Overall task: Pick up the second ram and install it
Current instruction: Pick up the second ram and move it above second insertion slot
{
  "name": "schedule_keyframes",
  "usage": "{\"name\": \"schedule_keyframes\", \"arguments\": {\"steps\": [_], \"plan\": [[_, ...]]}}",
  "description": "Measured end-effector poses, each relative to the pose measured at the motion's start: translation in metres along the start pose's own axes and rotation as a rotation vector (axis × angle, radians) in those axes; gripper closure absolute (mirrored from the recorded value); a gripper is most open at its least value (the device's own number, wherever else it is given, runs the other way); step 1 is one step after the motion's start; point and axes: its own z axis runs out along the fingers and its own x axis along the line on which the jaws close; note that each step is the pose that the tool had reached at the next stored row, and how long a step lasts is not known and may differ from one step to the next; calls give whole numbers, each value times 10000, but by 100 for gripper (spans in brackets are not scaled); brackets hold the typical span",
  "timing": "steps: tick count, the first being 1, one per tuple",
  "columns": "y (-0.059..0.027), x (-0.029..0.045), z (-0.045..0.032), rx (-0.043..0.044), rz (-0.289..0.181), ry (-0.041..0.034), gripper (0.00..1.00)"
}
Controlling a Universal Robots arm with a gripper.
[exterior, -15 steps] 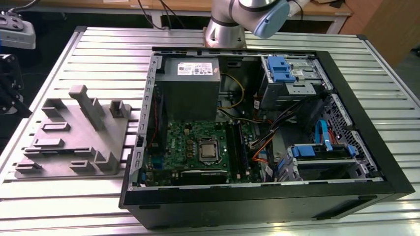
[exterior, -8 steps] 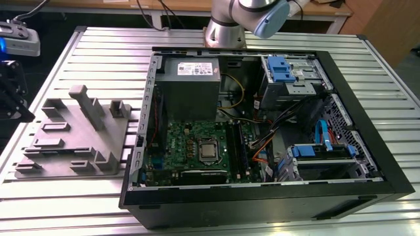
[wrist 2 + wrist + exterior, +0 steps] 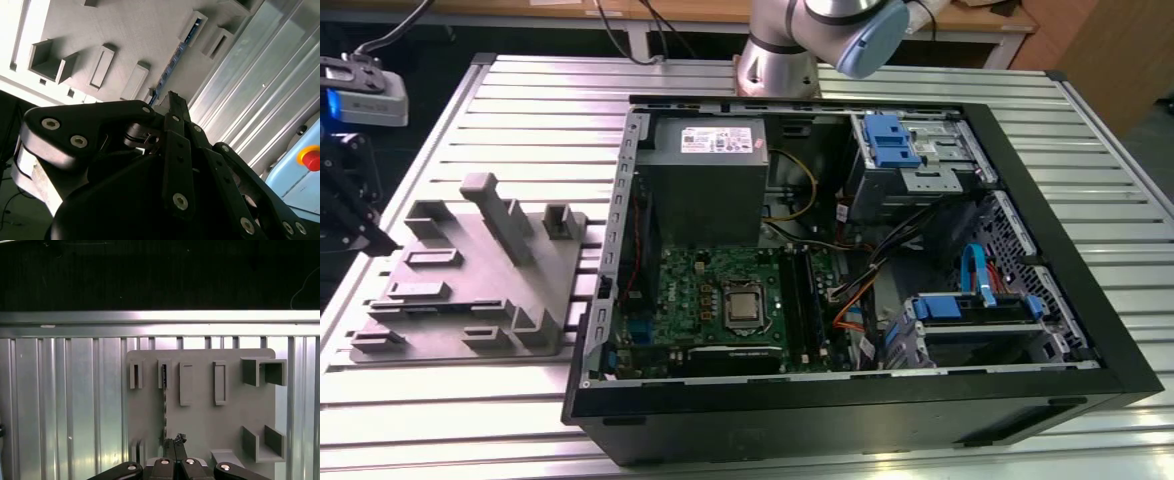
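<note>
Ram (image 3: pixel 163 400) is standing on edge in a fixture (image 3: pixel 200 425) slot on the worktop (image 3: pixel 60 405). Hand (image 3: pixel 175 444) is hovering just beside one end, closed, gripping nothing. Board is probably handling light, stiff, fragile; take it across its flat faces.

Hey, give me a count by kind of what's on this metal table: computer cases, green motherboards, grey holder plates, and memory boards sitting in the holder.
Computer case: 1
Green motherboard: 1
Grey holder plate: 1
Memory board in the holder: 1
Total: 4
</note>
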Motion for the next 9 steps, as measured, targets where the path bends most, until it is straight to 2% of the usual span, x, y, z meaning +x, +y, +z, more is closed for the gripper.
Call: {"name": "schedule_keyframes", "arguments": {"steps": [9], "plan": [[5,20,105,0,12,0,90]]}}
